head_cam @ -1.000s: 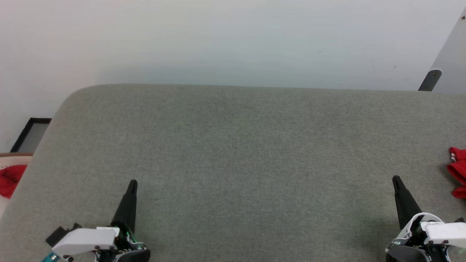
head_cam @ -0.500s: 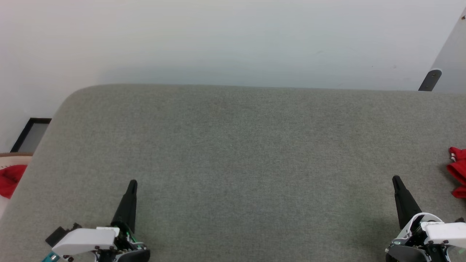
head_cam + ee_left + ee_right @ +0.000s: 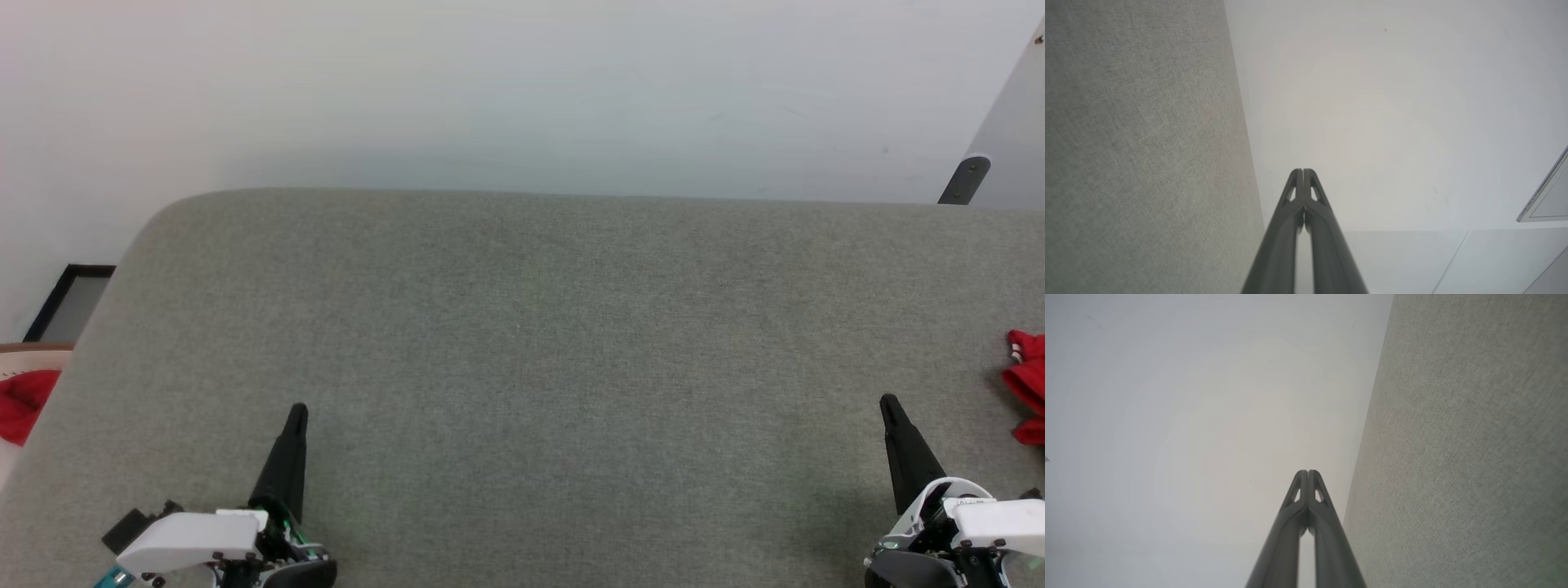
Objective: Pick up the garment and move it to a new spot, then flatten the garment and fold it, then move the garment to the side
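Note:
A bunched red garment [image 3: 1027, 384] with a bit of white stripe trim lies on the grey fabric table [image 3: 522, 327], cut off by the right edge of the head view. My right gripper [image 3: 887, 400] stands shut and empty near the front right, a short way left of the garment and apart from it. My left gripper [image 3: 298, 408] is shut and empty at the front left. In the wrist views the left gripper [image 3: 1303, 170] and the right gripper [image 3: 1307, 472] each show their fingers pressed together, pointing past the table's edge toward a pale wall.
A plain red cloth [image 3: 20, 400] lies in a pale container off the table's left side. Behind it stands a black-framed panel [image 3: 69, 302]. A dark bracket [image 3: 963, 180] on a grey panel sits past the far right corner.

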Robot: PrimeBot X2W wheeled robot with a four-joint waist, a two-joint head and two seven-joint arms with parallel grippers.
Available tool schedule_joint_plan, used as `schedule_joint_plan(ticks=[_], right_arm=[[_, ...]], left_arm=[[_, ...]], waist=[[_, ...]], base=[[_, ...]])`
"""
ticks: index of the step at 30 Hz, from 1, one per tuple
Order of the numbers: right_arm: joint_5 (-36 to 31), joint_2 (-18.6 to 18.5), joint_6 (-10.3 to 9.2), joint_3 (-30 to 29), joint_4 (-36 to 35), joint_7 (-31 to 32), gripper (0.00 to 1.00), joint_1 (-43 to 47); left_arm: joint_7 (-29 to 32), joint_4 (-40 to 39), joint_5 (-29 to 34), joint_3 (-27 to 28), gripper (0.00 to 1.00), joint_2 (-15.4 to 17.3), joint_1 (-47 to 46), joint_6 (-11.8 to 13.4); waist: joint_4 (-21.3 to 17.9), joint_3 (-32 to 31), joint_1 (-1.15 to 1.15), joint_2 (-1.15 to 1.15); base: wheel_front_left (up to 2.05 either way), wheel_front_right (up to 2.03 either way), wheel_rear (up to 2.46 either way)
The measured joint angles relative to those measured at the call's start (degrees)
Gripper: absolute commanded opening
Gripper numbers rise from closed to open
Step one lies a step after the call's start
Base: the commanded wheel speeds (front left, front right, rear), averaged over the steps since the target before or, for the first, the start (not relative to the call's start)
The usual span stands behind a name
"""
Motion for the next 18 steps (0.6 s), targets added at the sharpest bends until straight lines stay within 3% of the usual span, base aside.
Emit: schedule_joint_plan(ticks=[18], right_arm=[[0.0, 0.0, 0.0, 0.0, 0.0, 0.0, 0.0, 0.0]], left_arm=[[0.0, 0.0, 0.0, 0.0, 0.0, 0.0, 0.0, 0.0]], waist=[[0.0, 0.0, 0.0, 0.0]], base=[[0.0, 0.0, 0.0]])
